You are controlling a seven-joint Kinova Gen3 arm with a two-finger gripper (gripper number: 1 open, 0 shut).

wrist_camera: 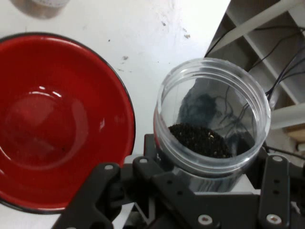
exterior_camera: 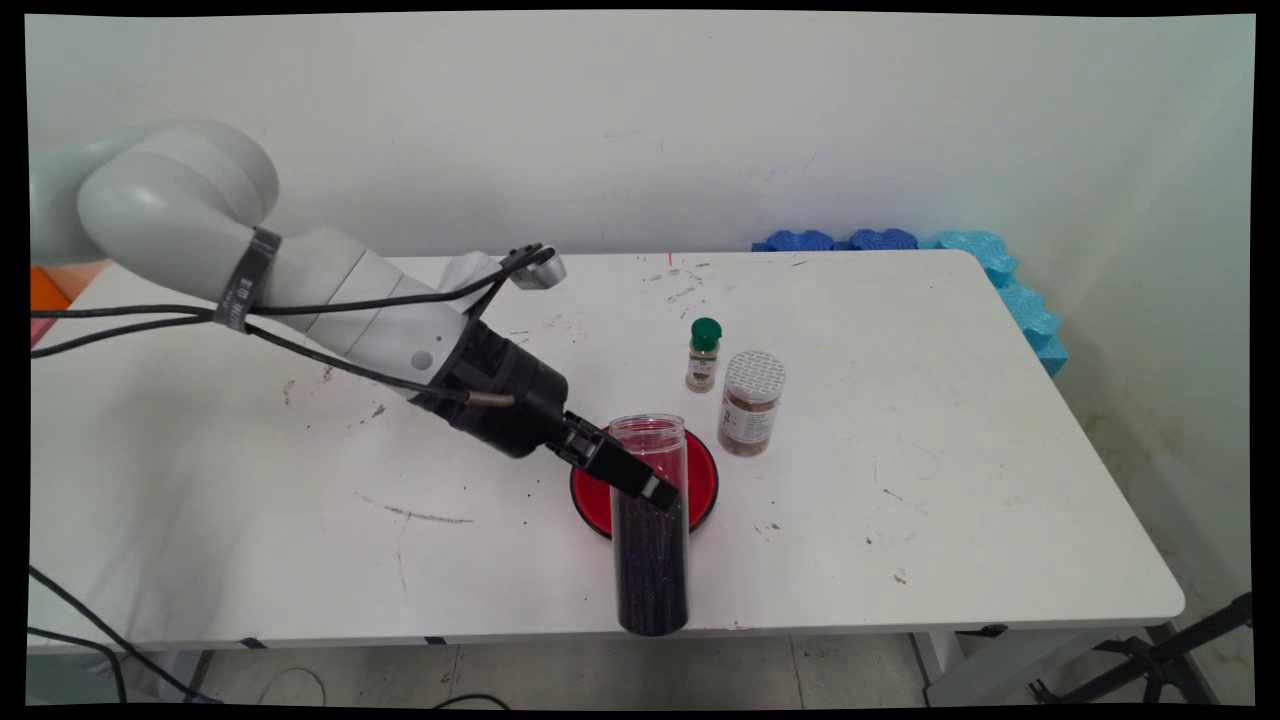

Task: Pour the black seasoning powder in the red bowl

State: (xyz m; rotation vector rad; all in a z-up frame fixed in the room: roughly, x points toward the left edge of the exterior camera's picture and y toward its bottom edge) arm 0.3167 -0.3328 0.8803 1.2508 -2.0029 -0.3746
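A: What does the end effector (exterior_camera: 640, 480) hold?
B: A tall clear jar (exterior_camera: 651, 540), lidless, part full of dark grains, clamped near its open mouth and standing about upright.
A: What's nearby?
B: A red bowl (exterior_camera: 700, 480) with a dark rim, empty, just behind the jar, at its 12 o'clock.

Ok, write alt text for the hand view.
The pincer grips an open clear jar holding dark granules, seen from above its mouth. An empty red bowl with a black rim sits beside it on the white table.
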